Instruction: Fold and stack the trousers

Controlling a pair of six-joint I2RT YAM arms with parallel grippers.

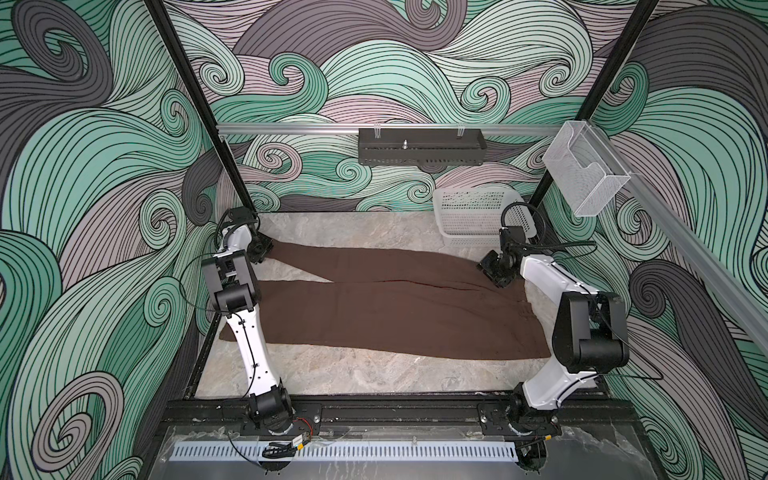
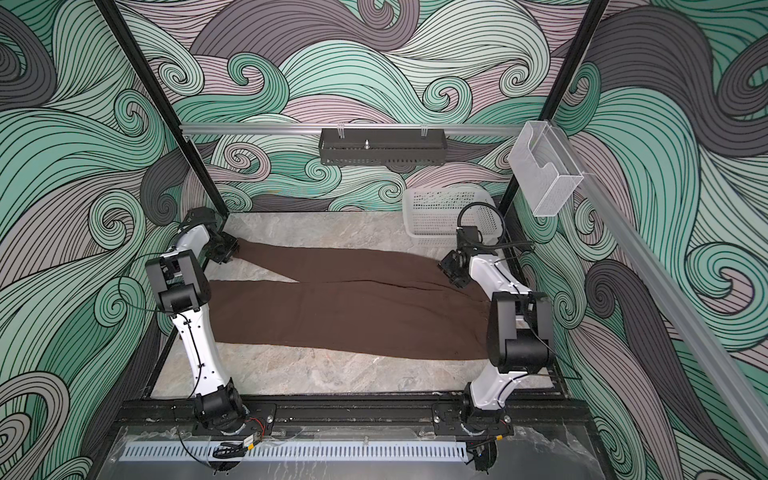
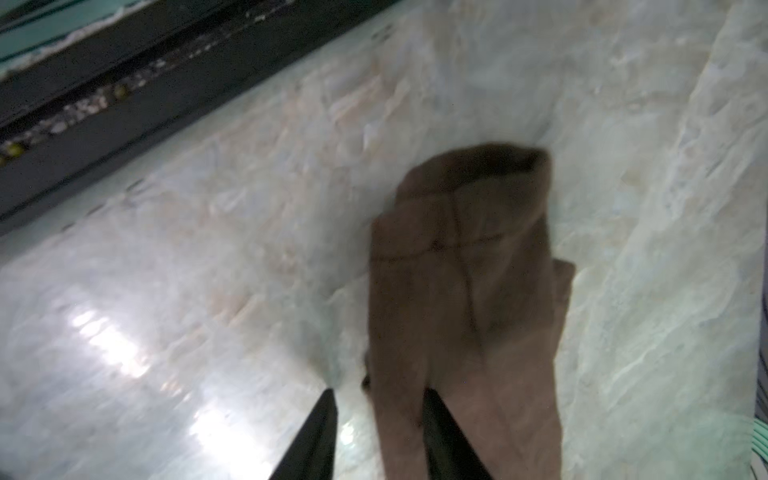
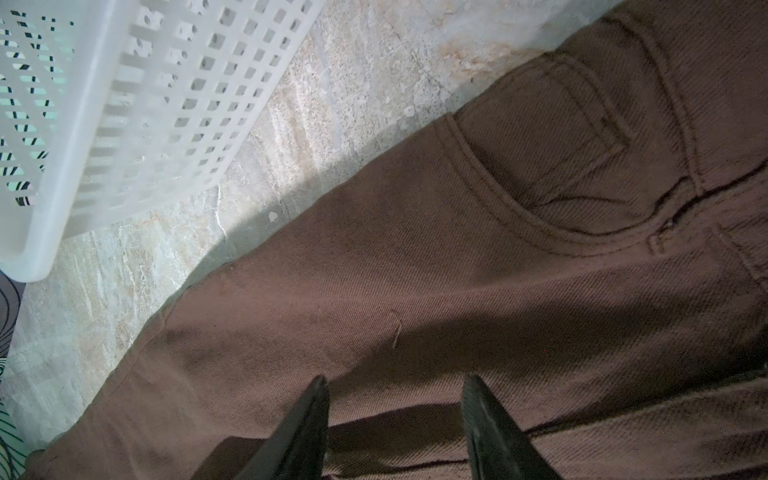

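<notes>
The dark brown trousers [image 1: 395, 307] [image 2: 353, 311] lie flat across the marble tabletop in both top views. Their legs point left and the waist lies at the right. The two legs spread apart toward the left. My left gripper [image 1: 259, 249] [image 2: 226, 249] is at the hem of the far leg. In the left wrist view, which is blurred, the bunched hem [image 3: 465, 249] lies under my left gripper [image 3: 378, 390]; its jaws are apart, one over the fabric and one over bare table. My right gripper [image 1: 492, 270] [image 4: 395, 378] hangs open above the hip, near a front pocket [image 4: 552, 166].
A white perforated basket [image 1: 469, 212] [image 4: 104, 104] stands at the back right, close behind the right gripper. A black tray [image 1: 419, 147] hangs on the rear rail and a clear box [image 1: 582, 174] on the right rail. The black frame edge [image 3: 124, 104] runs near the left gripper.
</notes>
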